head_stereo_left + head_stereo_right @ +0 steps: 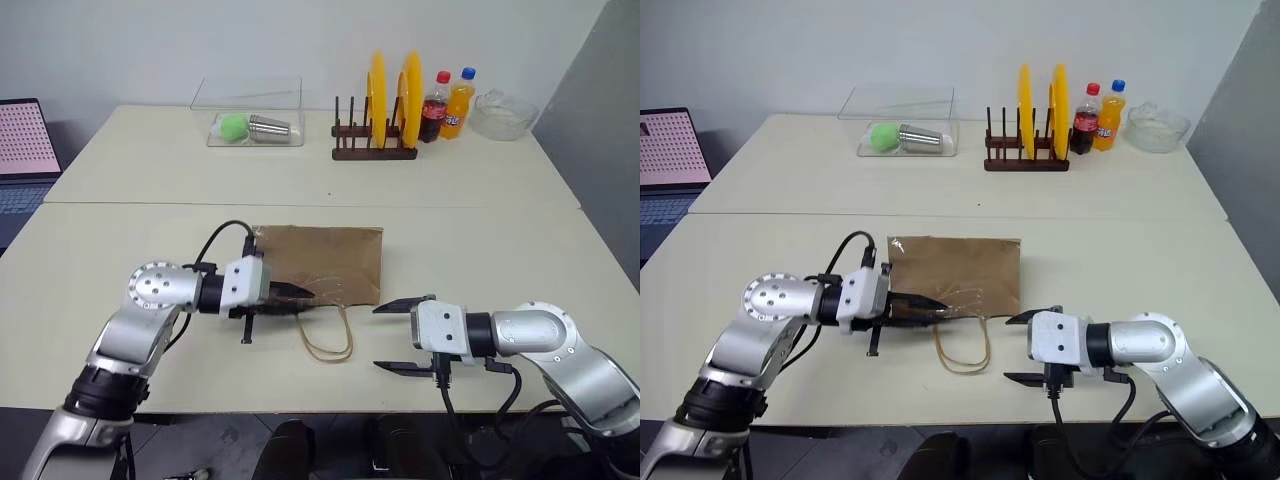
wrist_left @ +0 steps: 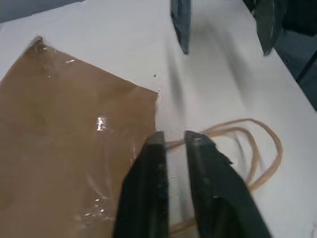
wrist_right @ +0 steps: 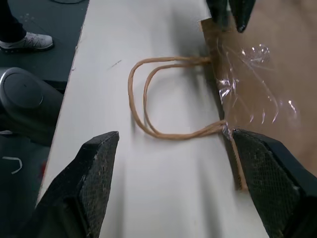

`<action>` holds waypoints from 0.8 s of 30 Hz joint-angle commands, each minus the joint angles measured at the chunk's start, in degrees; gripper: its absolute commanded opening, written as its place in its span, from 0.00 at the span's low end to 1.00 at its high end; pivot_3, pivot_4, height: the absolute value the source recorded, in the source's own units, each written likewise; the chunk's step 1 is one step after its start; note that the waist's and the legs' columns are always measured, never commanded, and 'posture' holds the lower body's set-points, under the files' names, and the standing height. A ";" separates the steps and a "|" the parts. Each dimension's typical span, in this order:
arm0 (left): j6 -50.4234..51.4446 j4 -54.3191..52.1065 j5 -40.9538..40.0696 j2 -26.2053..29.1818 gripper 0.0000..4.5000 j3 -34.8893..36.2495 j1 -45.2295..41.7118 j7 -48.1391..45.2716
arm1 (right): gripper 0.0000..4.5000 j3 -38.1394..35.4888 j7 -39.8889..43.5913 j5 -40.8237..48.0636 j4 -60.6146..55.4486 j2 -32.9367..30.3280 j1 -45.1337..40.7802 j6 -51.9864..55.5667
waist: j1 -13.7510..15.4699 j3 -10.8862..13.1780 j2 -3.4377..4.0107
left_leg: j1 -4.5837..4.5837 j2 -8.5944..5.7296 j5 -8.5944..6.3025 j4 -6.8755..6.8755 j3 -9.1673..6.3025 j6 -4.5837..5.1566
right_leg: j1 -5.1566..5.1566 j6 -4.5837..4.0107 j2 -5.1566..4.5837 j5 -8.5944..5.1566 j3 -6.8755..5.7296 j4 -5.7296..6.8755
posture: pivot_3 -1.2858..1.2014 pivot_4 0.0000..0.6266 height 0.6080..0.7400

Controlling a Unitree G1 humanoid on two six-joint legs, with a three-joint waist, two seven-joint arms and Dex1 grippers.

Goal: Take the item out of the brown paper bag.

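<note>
At the far left edge a laptop (image 1: pixel 22 150) sits open, its screen a pink dotted pattern with no words I can read. On the rear table stands a clear plastic box (image 1: pixel 252 112) holding a green ball (image 1: pixel 233 126) and a metal cup (image 1: pixel 270 128) lying on its side. Nearer me, the left gripper (image 1: pixel 300 296) reaches in from the left, its black fingers (image 2: pixel 148 193) parted only by a narrow gap at the mouth edge of the brown paper bag (image 1: pixel 325 258); something clear and crinkly shows between them, though I cannot tell whether they pinch it. The bag lies flat on the front table between the two arms, its loop handles (image 1: pixel 330 335) trailing toward the table's near edge. Behind it a dark plate rack (image 1: pixel 373 148) holds two yellow plates (image 1: pixel 408 98) upright, then a red-labelled cola bottle (image 1: pixel 434 108), an orange soda bottle (image 1: pixel 460 104), their labels too small to read, and a glass bowl (image 1: pixel 503 114). The right gripper (image 1: pixel 402 336) hovers beside the handles, jaws spread wide, grasping nothing.
</note>
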 commanded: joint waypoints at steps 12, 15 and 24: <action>-30.92 5.56 8.29 1.17 0.87 -3.77 3.81 -2.36 | 0.85 -4.95 -3.47 2.58 -6.74 -1.91 5.15 5.19 | 0.04 -0.01 0.01 | 0.04 0.00 -0.01 -0.03 0.03 0.01 | 0.03 0.01 0.01 -0.01 -0.04 -0.02 | 0.52 0.24 1.00; -32.58 9.15 10.66 -1.10 0.87 -5.61 0.89 -0.43 | 0.85 -5.01 -3.88 2.53 -7.06 -1.98 5.48 5.43 | 0.11 -0.02 -0.01 | 0.03 -0.01 -0.01 -0.01 0.02 0.02 | 0.05 0.02 0.01 0.00 -0.06 -0.03 | 0.52 0.24 1.00; -32.00 9.09 9.90 -3.72 0.87 -10.50 -0.05 1.16 | 0.85 -4.53 -4.78 2.08 -7.44 -2.22 6.46 5.23 | -0.15 -0.02 -0.01 | 0.05 0.01 -0.01 -0.03 0.02 0.02 | 0.03 0.02 0.05 0.00 -0.04 0.01 | 0.52 0.24 1.00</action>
